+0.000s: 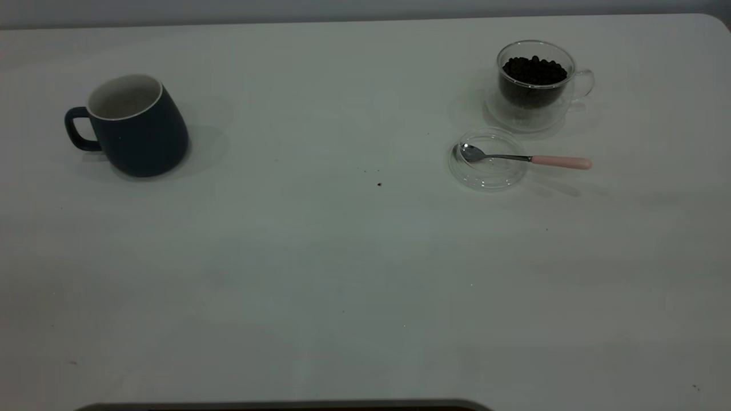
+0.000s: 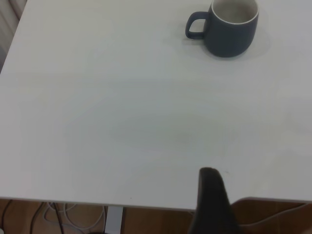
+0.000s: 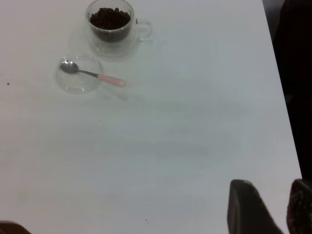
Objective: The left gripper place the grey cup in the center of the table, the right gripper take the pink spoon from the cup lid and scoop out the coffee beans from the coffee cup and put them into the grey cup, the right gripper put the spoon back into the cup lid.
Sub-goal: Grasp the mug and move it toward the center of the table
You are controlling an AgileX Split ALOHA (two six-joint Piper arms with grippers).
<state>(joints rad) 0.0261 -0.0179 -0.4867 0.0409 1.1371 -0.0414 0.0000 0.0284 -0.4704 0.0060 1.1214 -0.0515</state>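
The grey cup (image 1: 137, 125) stands upright at the far left of the table (image 1: 342, 257), handle pointing outward; it also shows in the left wrist view (image 2: 231, 29). My left gripper (image 2: 212, 195) hangs at the near table edge, far from the cup. The coffee cup (image 1: 537, 85) with the coffee beans (image 1: 534, 71) stands at the far right. In front of it lies the cup lid (image 1: 485, 162) with the pink spoon (image 1: 531, 160), bowl in the lid, handle out over the rim to the right. My right gripper (image 3: 270, 183) is open and empty at the near right table edge.
A few dark specks (image 1: 379, 184) lie on the table between the two cups. The table's right edge (image 3: 280, 83) runs close by my right gripper. Cables (image 2: 58, 214) hang under the near table edge.
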